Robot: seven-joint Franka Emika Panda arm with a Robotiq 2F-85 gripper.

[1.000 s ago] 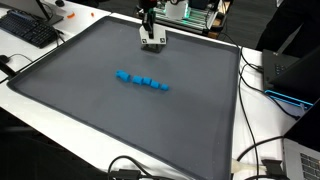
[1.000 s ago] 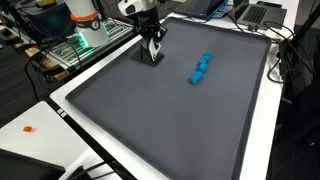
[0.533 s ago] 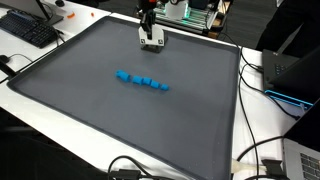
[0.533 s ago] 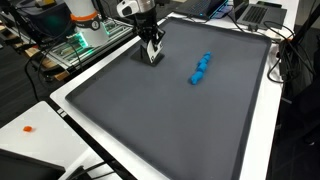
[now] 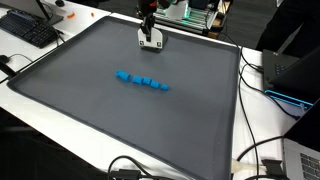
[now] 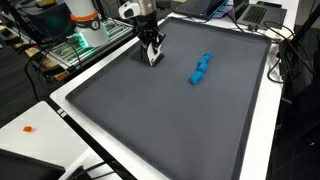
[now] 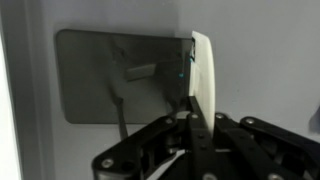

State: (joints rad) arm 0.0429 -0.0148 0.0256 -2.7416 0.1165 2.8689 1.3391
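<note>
My gripper [image 5: 150, 34] is near the far edge of the dark grey mat [image 5: 120, 120], shut on a thin white flat piece [image 5: 152, 42] that hangs just above the mat. The gripper [image 6: 151, 44] and the piece [image 6: 153, 57] show in both exterior views. In the wrist view the white piece [image 7: 201, 75] stands edge-on between the black fingers [image 7: 193, 125], over a darker grey rectangular patch [image 7: 110, 75] on the surface. A row of small blue blocks [image 5: 141, 80] lies mid-mat, well away from the gripper, and shows again [image 6: 201, 68].
A white table rim [image 6: 80, 125] surrounds the mat. A keyboard [image 5: 30, 28] lies at one corner, and a laptop [image 5: 290, 75] and cables [image 5: 250, 150] lie along one side. Electronics [image 6: 80, 40] stand behind the arm. A small orange item [image 6: 28, 128] lies on the white table.
The gripper with the white piece has shifted very slightly down toward the mat. The blue blocks have not moved.
</note>
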